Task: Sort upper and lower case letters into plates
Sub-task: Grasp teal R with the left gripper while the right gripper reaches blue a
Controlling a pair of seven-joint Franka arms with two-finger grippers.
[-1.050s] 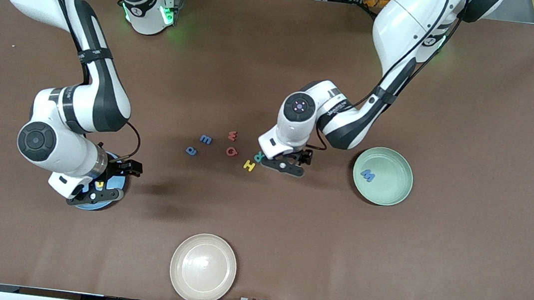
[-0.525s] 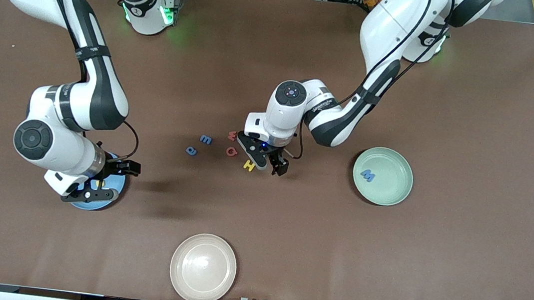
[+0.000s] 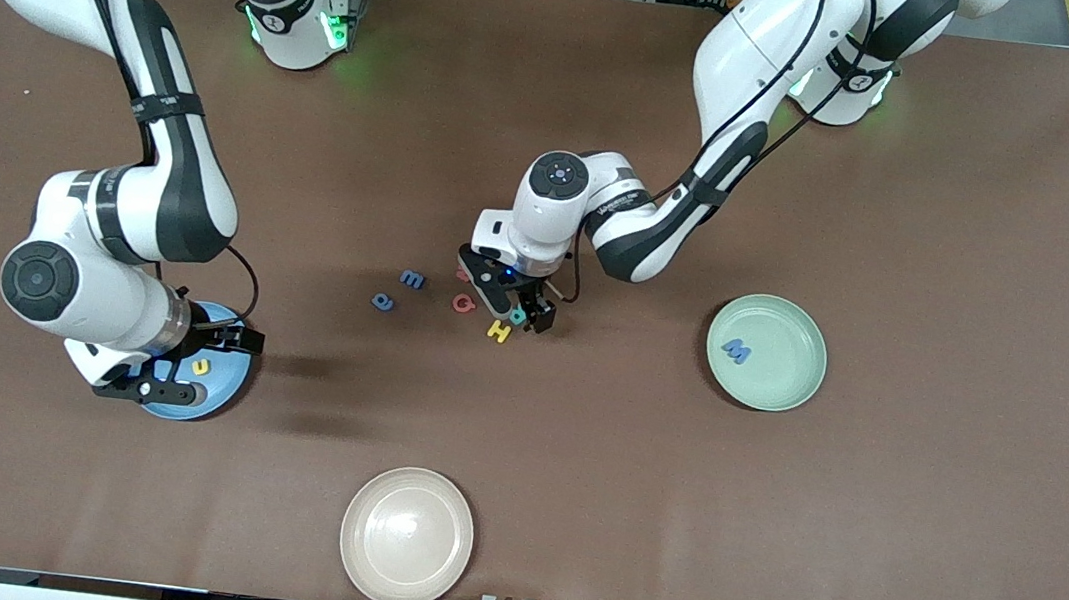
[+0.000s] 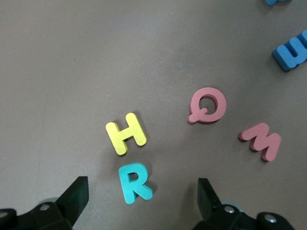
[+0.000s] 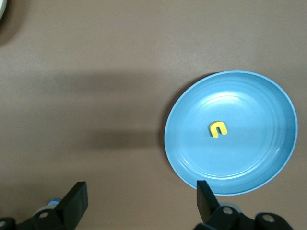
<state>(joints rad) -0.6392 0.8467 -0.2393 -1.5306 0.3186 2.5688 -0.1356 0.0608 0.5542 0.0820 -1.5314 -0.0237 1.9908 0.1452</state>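
Hovered over the letter cluster near the middle of the brown bench (image 3: 869, 540): left gripper (image 3: 518, 315), fingers (image 4: 74, 199) spread wide and empty, straddling the teal R (image 4: 134, 183) on the bench below. Lay just beside that R, touching nothing: yellow H (image 4: 125, 133). Sat close by in the same cluster: pink Q (image 4: 207, 105) and pink M (image 4: 261, 141). Rested a little toward the right arm's end of the bench: blue lowercase m (image 3: 412, 278) and another small blue letter (image 3: 382, 301), shape hard to read.

Stood toward the left arm's end of the bench, about midway between the edge by the bases and the edge by the front camera: mint green plate (image 3: 787, 384), with a blue M (image 3: 737, 350) lying inside it.

Hung over the bench toward the right arm's end: right gripper (image 3: 150, 388), fingers (image 5: 74, 203) parted wide, holding nothing, at the edge of the sky blue plate (image 5: 268, 158). Lay flat in the middle of that plate: small yellow u (image 5: 218, 129).

Sat alone close to the bench edge nearest the front camera, around the middle of that edge: cream-beige plate (image 3: 403, 567).
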